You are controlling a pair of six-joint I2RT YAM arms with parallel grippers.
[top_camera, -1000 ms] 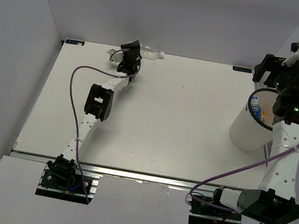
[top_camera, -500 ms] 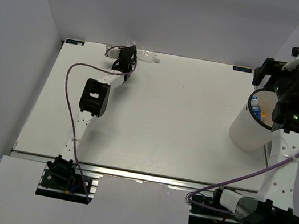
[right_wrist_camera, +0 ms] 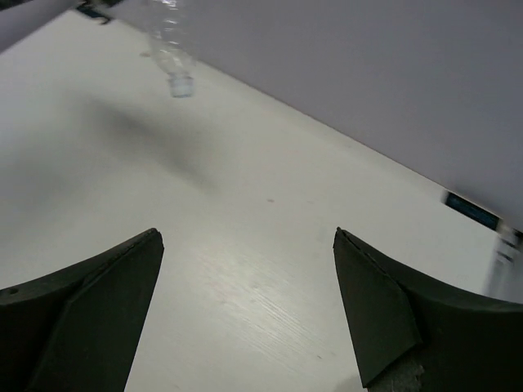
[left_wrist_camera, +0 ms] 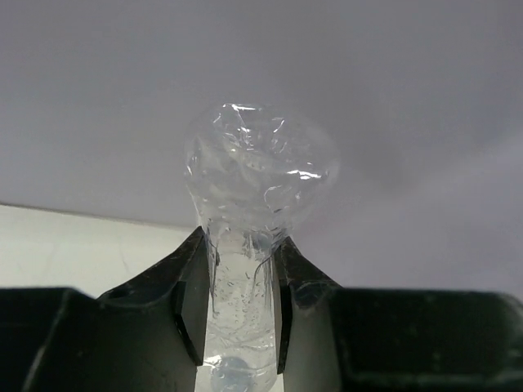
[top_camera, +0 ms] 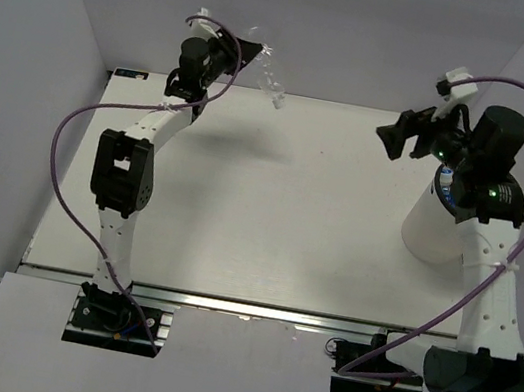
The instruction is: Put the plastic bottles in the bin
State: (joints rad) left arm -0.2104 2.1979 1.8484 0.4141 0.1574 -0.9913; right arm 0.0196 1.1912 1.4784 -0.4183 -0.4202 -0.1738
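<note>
Clearly, the left gripper (left_wrist_camera: 239,245) is clamped tight on a clear bottle (left_wrist_camera: 260,175), held tilted in the air above the bench (top_camera: 290,211), well left of the bin (top_camera: 433,236). The right gripper (top_camera: 391,138) hangs just left of the bin's rim, spread wide and holding nothing.

The white-and-black left arm (top_camera: 123,177) reaches long from its base to the far-left corner of the counter, wrist lifted. Its black two-finger left hand (top_camera: 252,52) points right, fingers (left_wrist_camera: 186,286) clamped on a clear crumpled plastic bottle (left_wrist_camera: 257,163). The white-and-black right arm (top_camera: 486,276) stands upright. Its black right hand (top_camera: 392,138) is turned left, fingers (right_wrist_camera: 90,302) spread wide around nothing.
</note>
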